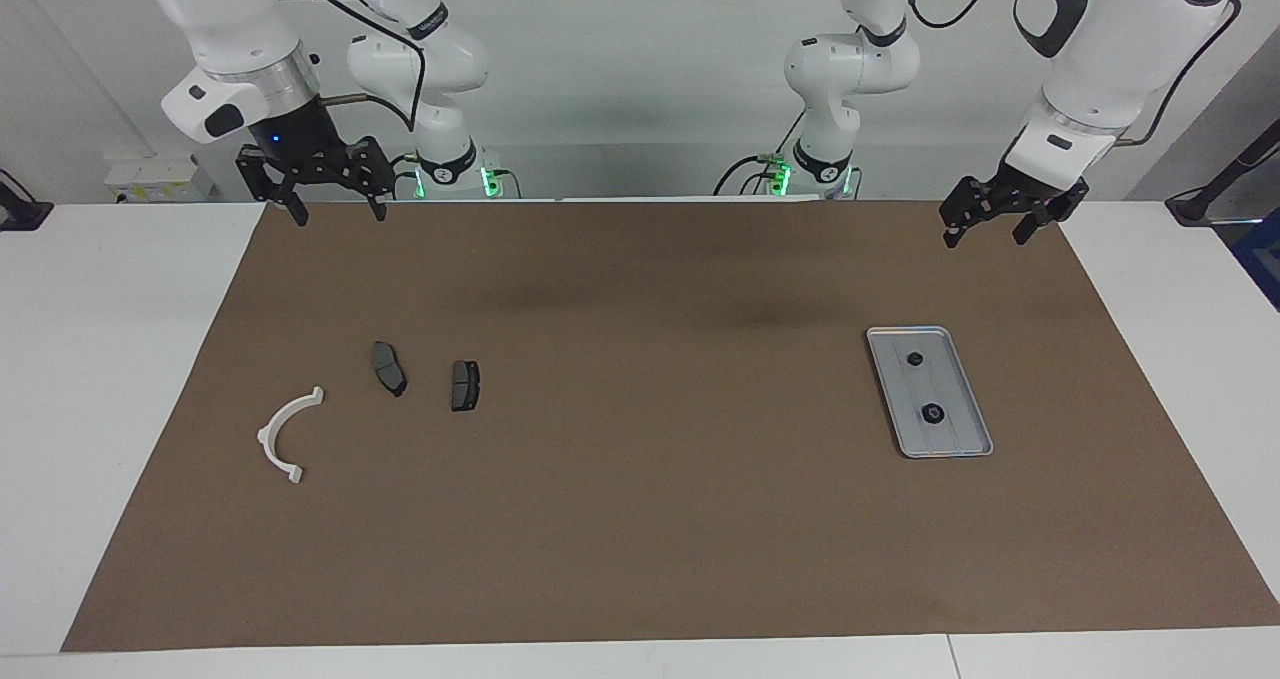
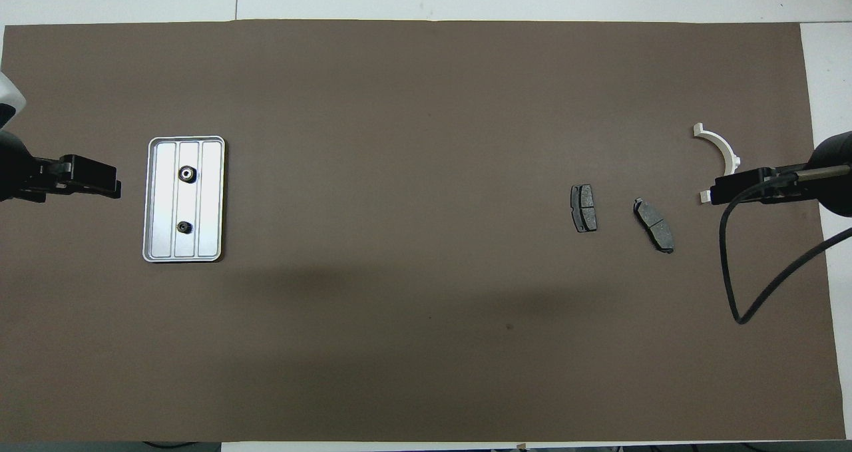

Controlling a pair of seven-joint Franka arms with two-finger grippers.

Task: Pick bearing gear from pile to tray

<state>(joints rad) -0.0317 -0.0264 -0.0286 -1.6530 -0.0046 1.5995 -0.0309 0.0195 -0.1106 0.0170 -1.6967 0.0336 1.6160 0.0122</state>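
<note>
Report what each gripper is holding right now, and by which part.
Nothing is held. The left gripper and the right gripper both hang open and empty above the mat's left and right ends. Two small black round parts already lie in the tray.

In the overhead view both arms are cut off by the side edges, and the right gripper covers one end of the white arc. The two small black round pieces in the tray are too small to show teeth. The worktop runs past every edge but the bottom one (corners unseen).
</note>
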